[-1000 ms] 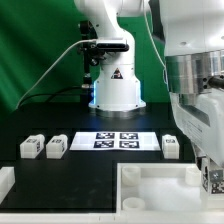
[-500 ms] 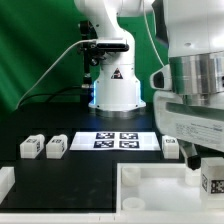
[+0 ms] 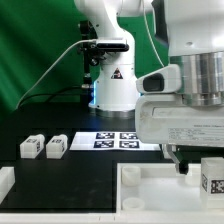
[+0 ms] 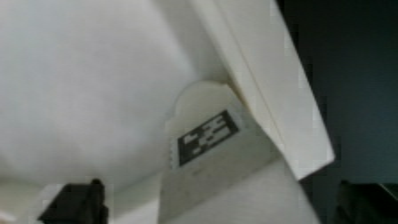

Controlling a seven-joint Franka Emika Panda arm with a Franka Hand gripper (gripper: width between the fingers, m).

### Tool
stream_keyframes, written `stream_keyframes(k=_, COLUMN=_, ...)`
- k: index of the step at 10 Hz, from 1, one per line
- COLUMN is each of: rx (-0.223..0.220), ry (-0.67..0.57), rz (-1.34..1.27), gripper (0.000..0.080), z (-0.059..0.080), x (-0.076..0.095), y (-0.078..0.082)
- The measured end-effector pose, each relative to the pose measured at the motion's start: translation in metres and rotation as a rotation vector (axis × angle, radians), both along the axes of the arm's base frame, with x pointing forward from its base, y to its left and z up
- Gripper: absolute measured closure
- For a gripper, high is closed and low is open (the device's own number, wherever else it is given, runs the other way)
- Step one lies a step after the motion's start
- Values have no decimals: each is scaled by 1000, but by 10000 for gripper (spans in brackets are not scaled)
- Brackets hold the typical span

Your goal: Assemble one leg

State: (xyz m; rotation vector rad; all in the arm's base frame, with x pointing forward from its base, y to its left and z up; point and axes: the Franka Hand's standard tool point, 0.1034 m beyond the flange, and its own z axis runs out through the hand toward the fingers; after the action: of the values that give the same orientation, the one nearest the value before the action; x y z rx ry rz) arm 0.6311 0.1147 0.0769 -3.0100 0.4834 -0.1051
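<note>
In the exterior view the arm's wrist fills the exterior view's right side, its housing hanging low over the large white panel (image 3: 150,185) that lies at the front of the black table (image 3: 40,170). Just under the housing, at the exterior view's right edge, a leg (image 3: 213,177) stands upright with its black-and-white tag facing the camera, in the panel's right corner. The gripper (image 3: 200,168) itself is mostly hidden by the housing, and only dark bits of it show beside the leg. The fingers are wide open, not closed around the leg. In the wrist view, the leg (image 4: 222,140) appears close and blurred, a white body with a dark tag, lying along the panel's raised white rim (image 4: 267,90); a dark fingertip (image 4: 75,200) shows at the edge of the frame. Two more legs (image 3: 31,147) (image 3: 56,147) sit side by side on the table at the exterior view's left, well apart from the arm. The marker board (image 3: 110,139) lies flat on the table between those legs and the arm, behind the panel.
</note>
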Motion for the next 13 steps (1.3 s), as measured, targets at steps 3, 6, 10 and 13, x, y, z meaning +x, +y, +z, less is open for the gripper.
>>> stream_keyframes(k=3, rx=-57, ry=-40, rz=325, gripper=150, z=4, x=5, y=3)
stream_keyframes(k=6, rx=-37, ry=-31, rz=185, gripper=382, z=4, x=5, y=4)
stream_keyframes(k=10, rx=24, ry=55, rz=-486, gripper=508, z=6, x=4, y=-3)
stream_keyframes(k=13, rx=94, ry=116, rz=-953, gripper=508, z=2, x=3, y=-9)
